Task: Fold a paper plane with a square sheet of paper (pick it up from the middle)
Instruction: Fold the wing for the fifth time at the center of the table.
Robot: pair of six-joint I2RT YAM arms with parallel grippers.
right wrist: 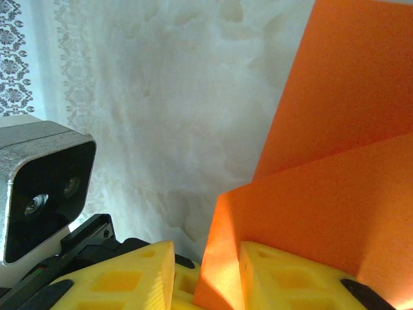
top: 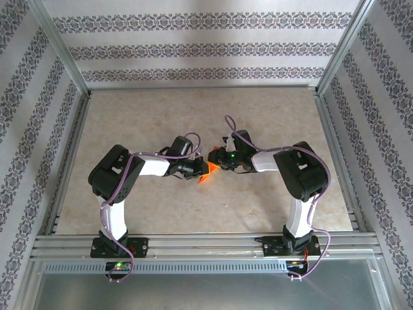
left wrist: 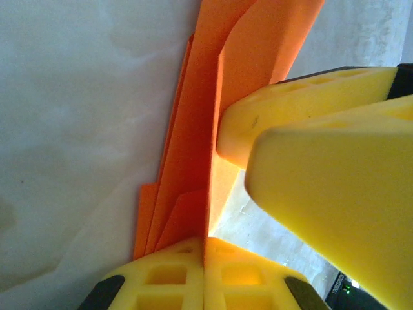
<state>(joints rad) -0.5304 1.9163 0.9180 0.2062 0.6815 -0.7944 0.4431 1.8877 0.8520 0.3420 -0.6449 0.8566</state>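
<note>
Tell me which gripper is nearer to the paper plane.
Left. The left gripper is shut on the paper plane; the right gripper straddles one flap, jaws partly open.

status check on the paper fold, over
Left tool shut on folded orange-red paper sheet. Right tool open astride it. Nothing blocking.
</note>
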